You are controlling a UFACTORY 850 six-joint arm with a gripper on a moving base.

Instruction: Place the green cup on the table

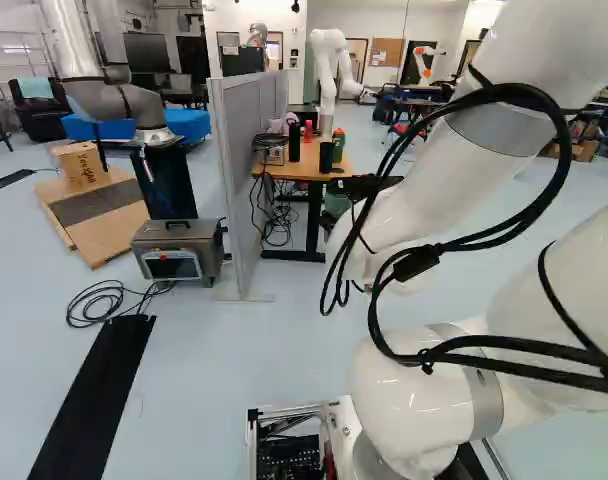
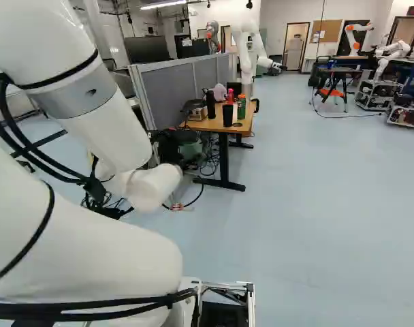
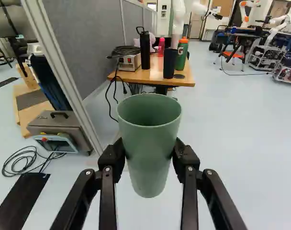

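Ahead we find the table [image 3: 148, 75] right of a partition [image 3: 83, 43], with bottles [image 3: 145, 51] and a box [image 3: 128, 62] on it; left, a case [image 3: 54, 123] sits on the floor [image 3: 241, 143].

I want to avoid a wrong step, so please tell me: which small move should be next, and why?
Probably drive a little toward the table, keeping the green cup upright: the gripper holds it from both sides, but floor seems to lie between cup and table.

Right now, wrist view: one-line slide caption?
Gripper holding the green cup, mouth up, with the wooden table and its bottles beyond.
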